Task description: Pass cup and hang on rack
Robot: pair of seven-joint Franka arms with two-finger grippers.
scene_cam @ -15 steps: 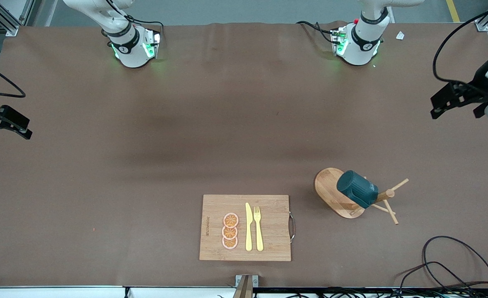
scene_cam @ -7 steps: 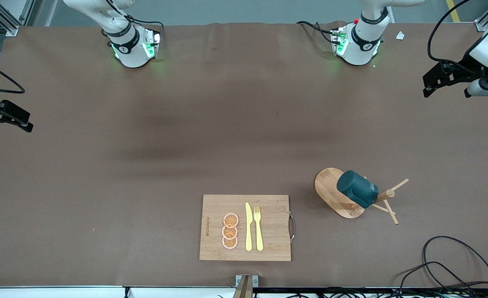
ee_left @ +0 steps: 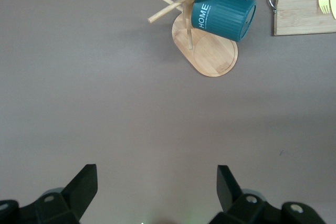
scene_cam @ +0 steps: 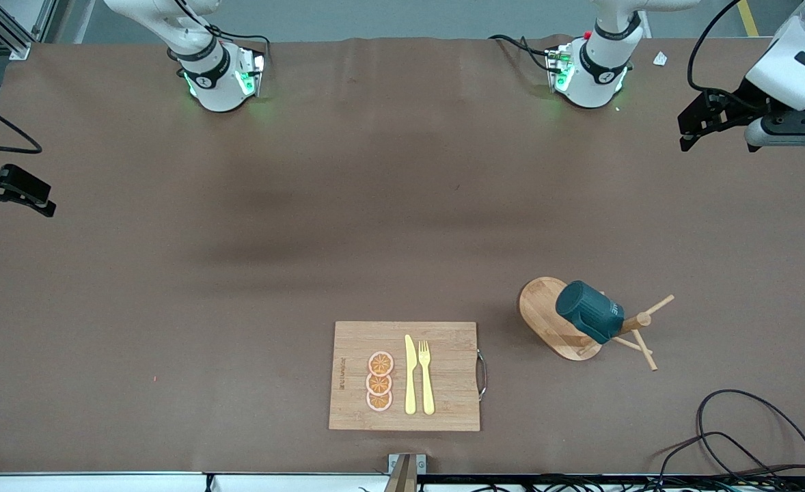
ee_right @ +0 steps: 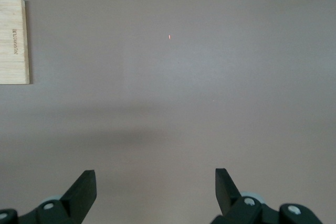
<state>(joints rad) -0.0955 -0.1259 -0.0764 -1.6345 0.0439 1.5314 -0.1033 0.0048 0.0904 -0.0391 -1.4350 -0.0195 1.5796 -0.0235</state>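
The dark teal cup (scene_cam: 588,311) hangs tilted on a peg of the wooden rack (scene_cam: 539,311), which stands toward the left arm's end of the table. In the left wrist view the cup (ee_left: 223,8) shows the word HOME, and the rack's oval base (ee_left: 212,59) lies under it. My left gripper (ee_left: 157,182) is open and empty over bare table, well away from the rack. Its hand (scene_cam: 713,116) shows at the table's edge. My right gripper (ee_right: 156,182) is open and empty over bare table at the right arm's end (scene_cam: 20,191).
A wooden cutting board (scene_cam: 355,410) lies near the front camera, carrying orange slices (scene_cam: 379,382), a yellow knife (scene_cam: 410,374) and a fork (scene_cam: 426,376). Its corner (ee_right: 13,40) shows in the right wrist view. A black cable (scene_cam: 751,430) loops near the rack's end.
The left arm's hand has drawn back toward the robots' bases. The right hand has barely shifted. The cup stays on the rack.
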